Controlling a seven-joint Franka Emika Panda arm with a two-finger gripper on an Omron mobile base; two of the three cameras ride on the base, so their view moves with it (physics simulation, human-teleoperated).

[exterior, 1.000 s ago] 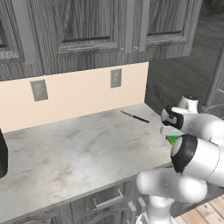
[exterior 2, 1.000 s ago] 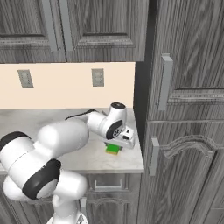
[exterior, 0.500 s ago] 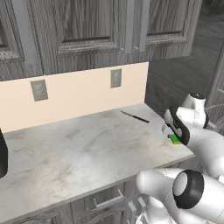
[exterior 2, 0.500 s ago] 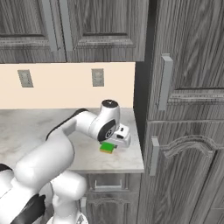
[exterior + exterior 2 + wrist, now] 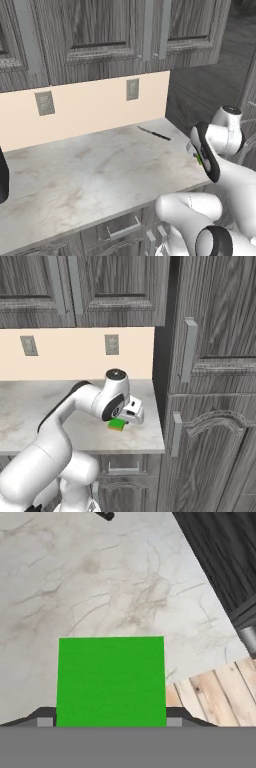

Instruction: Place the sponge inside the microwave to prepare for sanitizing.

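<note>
The sponge (image 5: 111, 679) shows its green face square between my two fingertips in the hand view. My gripper (image 5: 110, 721) is shut on it. From the right base view the sponge (image 5: 117, 425) is a small green and yellow block under the hand (image 5: 131, 412), just above the marble counter (image 5: 30, 406) near its right end. In the left base view a sliver of the green sponge (image 5: 200, 160) peeks out beside the arm. The microwave is out of view.
A dark knife (image 5: 154, 133) lies at the back right of the counter. A tall wood-grain cabinet (image 5: 215, 406) with bar handles stands right of the counter's end. Upper cabinets hang overhead. A dark object (image 5: 2, 180) sits at the counter's left edge.
The arm has swung its elbow and upper links round, while the hand with the sponge has stayed near the counter's right end, shifting slightly left.
</note>
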